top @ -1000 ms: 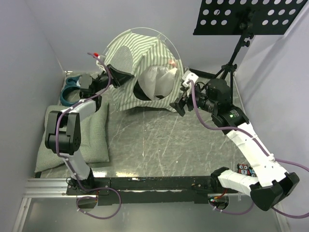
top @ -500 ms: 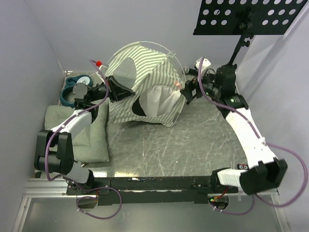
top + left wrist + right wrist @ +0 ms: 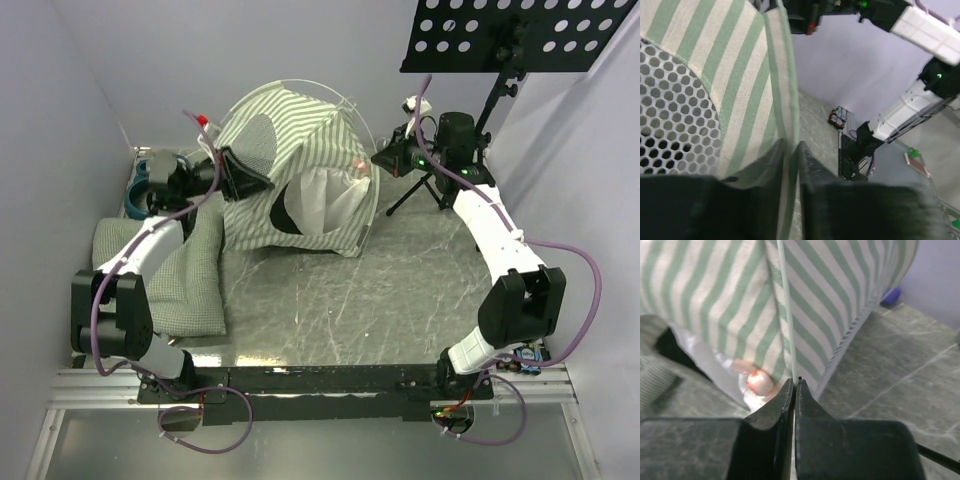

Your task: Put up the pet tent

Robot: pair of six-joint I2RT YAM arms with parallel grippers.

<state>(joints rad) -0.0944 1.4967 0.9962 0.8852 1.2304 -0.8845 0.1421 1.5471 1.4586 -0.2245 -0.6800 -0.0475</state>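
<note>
The tent (image 3: 300, 160) stands as a dome at the far side of the counter (image 3: 400, 300), left of centre, with its mesh (image 3: 256, 135) facing left and its doorway toward the arms. A thin pole (image 3: 372, 190) arches over the top and down the right flank, so the raising looks largely done. Yet the fabric around the doorway sags in folds, and a small red-and-pink ball hangs beside it. The left tool (image 3: 791, 150) pinches a striped seam beside the mesh; the right tool (image 3: 794, 385) is pressed together on the pole, about midway up the right side. Left to do, I judge — tension the pole, let go. A cushion (image 3: 185, 290) lies just beside the tent's left edge.
</note>
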